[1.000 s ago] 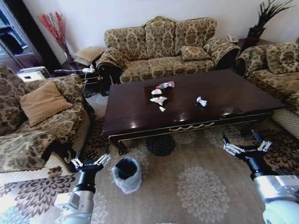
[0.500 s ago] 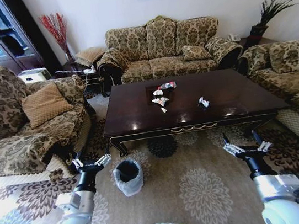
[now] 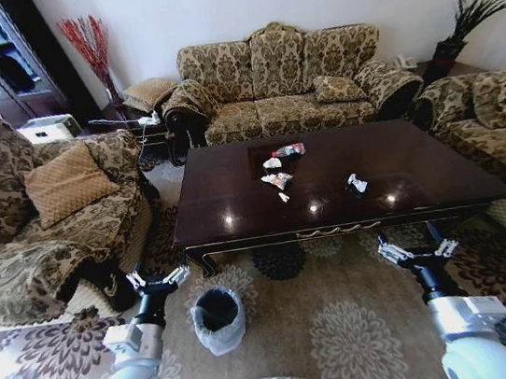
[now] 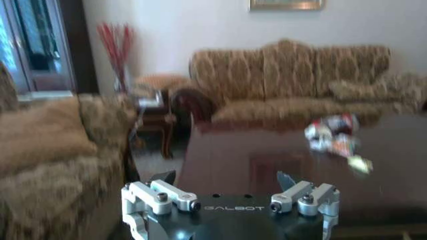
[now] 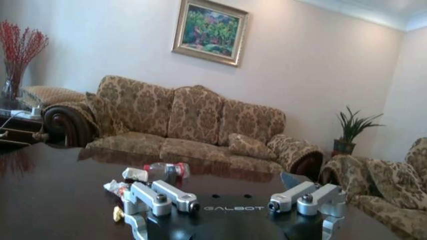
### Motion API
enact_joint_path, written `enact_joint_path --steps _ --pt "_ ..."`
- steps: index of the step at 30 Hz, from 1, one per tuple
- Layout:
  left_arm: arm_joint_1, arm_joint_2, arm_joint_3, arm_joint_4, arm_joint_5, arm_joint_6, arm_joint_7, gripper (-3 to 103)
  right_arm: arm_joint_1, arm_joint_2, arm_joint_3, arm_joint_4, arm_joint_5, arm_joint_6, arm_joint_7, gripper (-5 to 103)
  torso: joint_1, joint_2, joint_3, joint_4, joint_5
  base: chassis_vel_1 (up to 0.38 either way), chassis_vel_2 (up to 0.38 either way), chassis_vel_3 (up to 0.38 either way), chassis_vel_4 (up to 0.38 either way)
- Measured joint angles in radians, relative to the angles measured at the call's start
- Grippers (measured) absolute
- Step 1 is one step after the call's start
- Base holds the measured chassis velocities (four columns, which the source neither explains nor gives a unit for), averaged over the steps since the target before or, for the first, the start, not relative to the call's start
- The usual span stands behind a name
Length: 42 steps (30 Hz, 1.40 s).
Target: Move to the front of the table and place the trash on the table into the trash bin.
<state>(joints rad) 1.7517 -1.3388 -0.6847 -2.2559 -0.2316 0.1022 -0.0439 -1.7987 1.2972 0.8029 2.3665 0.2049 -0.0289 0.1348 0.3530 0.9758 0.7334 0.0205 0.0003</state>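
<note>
The table (image 3: 234,187) stands ahead of me, its dark glossy top carrying the trash. A clear bottle with a red label (image 3: 290,150) lies near the middle, with white scraps and a wrapper (image 3: 277,180) beside it. A crumpled paper (image 3: 357,183) lies further right. The trash bin (image 3: 217,317), lined with a white bag, stands on the carpet by the table's front left leg. My left gripper (image 3: 157,280) hangs open just left of the bin. My right gripper (image 3: 419,249) is open below the table's front right edge. The left wrist view shows the trash (image 4: 330,137), the right wrist view the bottle (image 5: 167,170).
Patterned sofas (image 3: 280,77) ring the table at the back, left (image 3: 40,219) and right (image 3: 497,117). A small side table (image 3: 135,121) sits at the back left corner. Patterned carpet (image 3: 348,327) spreads between me and the table.
The whole picture has shifted: the table and the bin now lie lower and closer, so the camera has come forward. The left arm has come down, the right arm has barely moved, grippers open.
</note>
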Motion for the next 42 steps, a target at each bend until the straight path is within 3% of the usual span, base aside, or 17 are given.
enact_joint_path --steps 2,4,6,7,9,10,13,17,19,22,23,25,33,37,39,41,42 --pt "-0.03 0.0 0.016 0.192 0.008 -0.049 0.05 100 0.0 0.0 -0.003 -0.008 0.0 0.008 0.001 100 -0.002 0.001 -0.001 -0.0001 -0.0009 0.0 0.0 0.0 0.0" --pt "-0.041 -0.001 0.02 0.234 0.011 -0.061 0.062 100 0.0 0.0 -0.003 -0.009 0.0 0.009 0.001 100 -0.002 0.001 -0.001 -0.0001 -0.0004 0.018 -0.021 -0.024 0.026" --pt "-0.102 -0.011 0.04 0.443 0.028 -0.098 0.102 100 -0.002 0.0 -0.004 -0.011 0.005 0.01 0.006 100 -0.001 0.001 -0.001 -0.0001 -0.0007 0.018 -0.017 -0.028 0.026" --pt "-0.102 -0.011 0.04 0.443 0.028 -0.098 0.102 100 -0.002 0.0 -0.004 -0.011 0.005 0.01 0.006 100 -0.001 0.001 -0.001 -0.0001 -0.0007 0.0 0.0 0.0 0.0" --pt "-0.17 -0.027 0.052 0.633 0.047 -0.137 0.139 100 -0.01 0.0 0.003 -0.015 0.014 0.014 0.013 100 0.0 0.0 0.0 0.0001 -0.0006 0.0 0.0 0.0 0.0" --pt "-0.17 -0.027 0.052 0.633 0.047 -0.137 0.139 100 -0.01 0.0 0.003 -0.015 0.014 0.014 0.013 100 0.0 0.0 0.0 0.0001 -0.0006 0.0 0.0 0.0 0.0" --pt "-0.242 -0.041 0.059 0.785 0.06 -0.176 0.166 100 -0.024 0.002 0.013 -0.021 0.016 0.023 0.018 100 0.0 0.0 0.0 -0.0002 -0.0001 0.0 0.0 0.0 0.0" --pt "-0.291 -0.039 0.062 0.871 0.062 -0.181 0.18 100 -0.029 0.005 0.014 -0.026 0.021 0.025 0.024 100 0.0 0.0 0.0 0.0 -0.0002 0.0 0.0 0.0 0.0" --pt "-0.357 -0.029 0.07 0.968 0.062 -0.18 0.19 100 -0.03 0.01 0.004 -0.026 0.028 0.016 0.038 100 -0.001 0.0 0.0 -0.0003 -0.0001 0.0 0.0 0.0 0.0" --pt "-0.378 -0.026 0.073 1.001 0.063 -0.18 0.192 100 -0.03 0.011 0.002 -0.027 0.029 0.013 0.04 100 -0.001 0.0 0.0 -0.0002 -0.0002 0.0 0.0 0.0 0.0" --pt "-0.458 -0.013 0.093 1.12 0.064 -0.182 0.208 100 -0.034 0.002 0.0 -0.027 0.032 0.003 0.058 100 0.0 0.0 0.0 -0.0001 -0.0002 0.0 0.0 0.0 0.0" --pt "-0.504 -0.009 0.113 1.182 0.064 -0.184 0.211 100 -0.037 -0.009 0.005 -0.025 0.041 -0.011 0.073 100 0.0 0.0 0.0 -0.0001 -0.0003 0.0 0.0 0.0 0.0" --pt "-0.591 -0.008 0.154 1.296 0.059 -0.184 0.213 95 -0.038 -0.027 0.011 -0.012 0.049 -0.041 0.114 100 0.0 0.0 0.0 -0.0001 -0.0003 0.0 0.0 0.0 0.0" --pt "-0.637 -0.01 0.169 1.357 0.059 -0.184 0.202 83 -0.046 -0.025 0.014 0.002 0.046 -0.043 0.127 100 0.0 0.0 0.0 -0.0002 -0.0003 0.0 0.0 0.0 0.0" --pt "-0.664 -0.009 0.18 1.393 0.059 -0.186 0.195 72 -0.056 -0.017 0.017 0.009 0.038 -0.039 0.129 100 0.0 0.0 0.0 -0.0001 -0.0003 0.0 0.0 0.0 0.0" --pt "-0.673 -0.009 0.183 1.404 0.06 -0.188 0.193 72 -0.059 -0.014 0.018 0.012 0.036 -0.038 0.129 100 0.0 0.0 0.0 -0.0001 -0.0003 0.0 0.0 0.0 0.0" --pt "-0.686 -0.009 0.186 1.421 0.061 -0.195 0.192 66 -0.063 -0.011 0.019 0.017 0.034 -0.037 0.13 100 0.0 0.0 0.0 -0.0002 -0.0003 0.0 0.0 0.0 0.0"
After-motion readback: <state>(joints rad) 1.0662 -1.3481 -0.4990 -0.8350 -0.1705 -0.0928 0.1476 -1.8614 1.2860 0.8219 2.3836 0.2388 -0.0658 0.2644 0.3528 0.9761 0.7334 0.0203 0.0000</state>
